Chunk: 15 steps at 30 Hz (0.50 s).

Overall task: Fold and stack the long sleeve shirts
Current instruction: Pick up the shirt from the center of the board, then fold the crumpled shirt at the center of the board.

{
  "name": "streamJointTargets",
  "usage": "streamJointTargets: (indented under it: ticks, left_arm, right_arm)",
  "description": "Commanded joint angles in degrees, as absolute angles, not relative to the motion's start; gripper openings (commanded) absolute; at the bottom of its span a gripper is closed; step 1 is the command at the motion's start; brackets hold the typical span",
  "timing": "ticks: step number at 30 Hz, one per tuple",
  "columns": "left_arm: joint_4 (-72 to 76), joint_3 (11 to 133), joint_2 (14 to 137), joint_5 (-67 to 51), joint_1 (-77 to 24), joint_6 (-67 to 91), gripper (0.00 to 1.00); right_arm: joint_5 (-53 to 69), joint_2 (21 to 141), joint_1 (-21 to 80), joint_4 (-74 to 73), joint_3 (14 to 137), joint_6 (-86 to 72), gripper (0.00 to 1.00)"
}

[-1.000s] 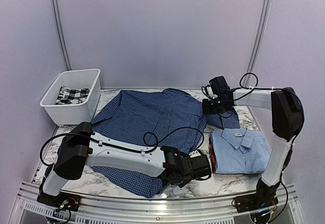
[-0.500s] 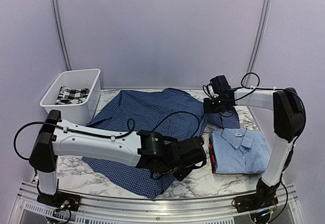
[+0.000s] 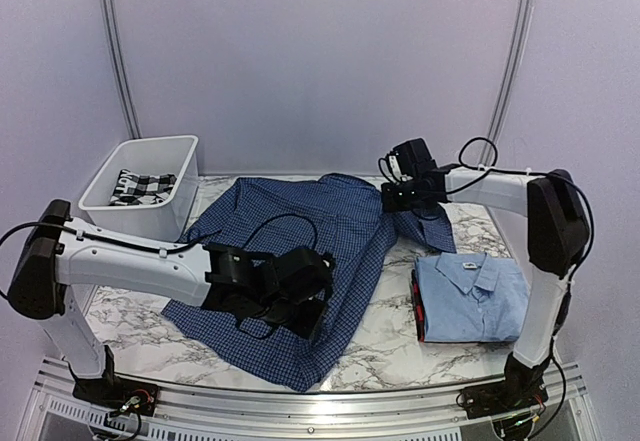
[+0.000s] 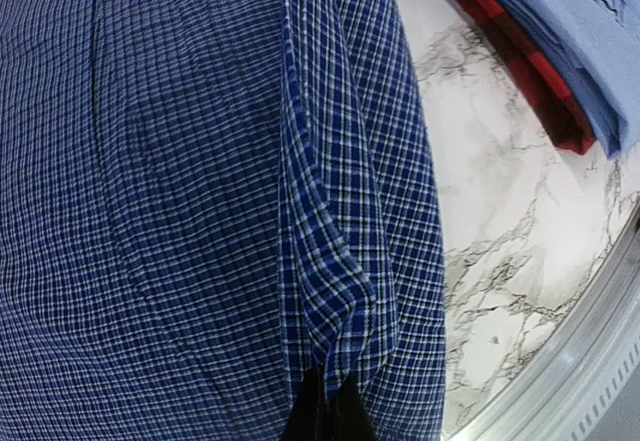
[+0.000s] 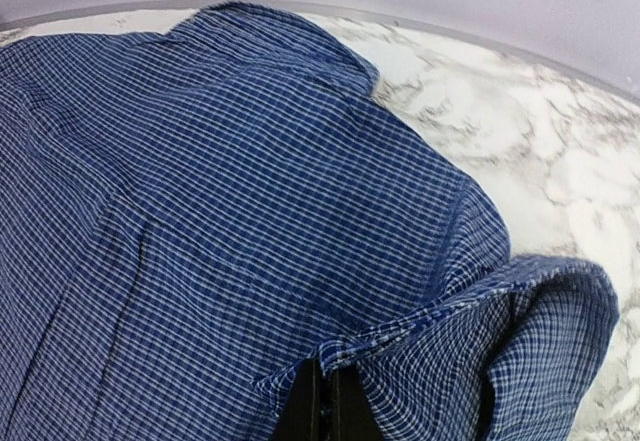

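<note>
The dark blue checked shirt (image 3: 290, 226) lies spread across the middle of the table. My left gripper (image 3: 316, 319) is shut on a pinched fold of its near right edge; the left wrist view shows the cloth (image 4: 200, 161) gathered into the closed jaws (image 4: 328, 406). My right gripper (image 3: 393, 199) is shut on the shirt's far right edge, with the shoulder (image 5: 200, 191) bunched in its jaws (image 5: 325, 396) and a sleeve folded over beside it. The light blue shirt (image 3: 470, 296) lies folded at the right, collar up, and shows in the left wrist view (image 4: 590, 21).
A white bin (image 3: 112, 219) at the back left holds a black-and-white checked cloth (image 3: 140, 186). A red folded item (image 3: 417, 306) lies under the light blue shirt, also in the left wrist view (image 4: 520, 56). The metal rail (image 3: 320, 401) runs along the near edge.
My left gripper has moved left, pulling the shirt's near right side over towards the middle. My right gripper has moved left with the far right edge. Bare marble now shows beside the folded shirt.
</note>
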<state>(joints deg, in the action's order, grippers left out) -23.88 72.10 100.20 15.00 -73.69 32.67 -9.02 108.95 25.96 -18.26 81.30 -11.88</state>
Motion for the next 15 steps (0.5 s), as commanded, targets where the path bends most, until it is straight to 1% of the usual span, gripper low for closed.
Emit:
streamJointTargets:
  ticks: [1, 5, 6, 7, 9, 11, 13, 15]
  left_arm:
    - [-17.7, 65.0, 94.8, 7.8, -69.3, 36.3, 0.0]
    - [-15.7, 61.0, 93.2, 2.6, -66.5, 37.0, 0.0]
    - [-15.6, 60.2, 92.9, 1.7, -66.1, 37.1, 0.0]
    - [-15.6, 59.2, 92.6, 1.1, -65.7, 37.3, 0.0]
    - [-15.6, 57.7, 91.7, 0.3, -65.0, 38.2, 0.0]
    - [-15.7, 56.2, 90.4, 0.2, -64.1, 39.1, 0.0]
    - [-15.6, 54.8, 89.2, 0.2, -62.8, 40.1, 0.0]
    - [-15.7, 53.7, 88.5, -1.7, -61.6, 41.2, 0.0]
  right_arm:
    - [-11.8, 116.8, 29.5, -13.8, 91.8, -9.3, 0.0]
    - [-11.3, 124.9, 32.3, -16.1, 100.9, -7.9, 0.0]
    - [-10.4, 126.6, 32.5, -17.0, 102.9, -8.0, 0.02]
    - [-9.1, 127.9, 32.6, -18.0, 104.7, -8.1, 0.08]
    - [-7.7, 128.7, 32.6, -19.5, 106.8, -8.4, 0.23]
    - [-7.8, 126.7, 32.4, -20.2, 105.6, -8.1, 0.39]
    - [-7.6, 122.7, 31.6, -19.6, 101.8, -8.4, 0.5]
    - [-5.6, 117.5, 29.8, -17.3, 95.6, -9.7, 0.58]
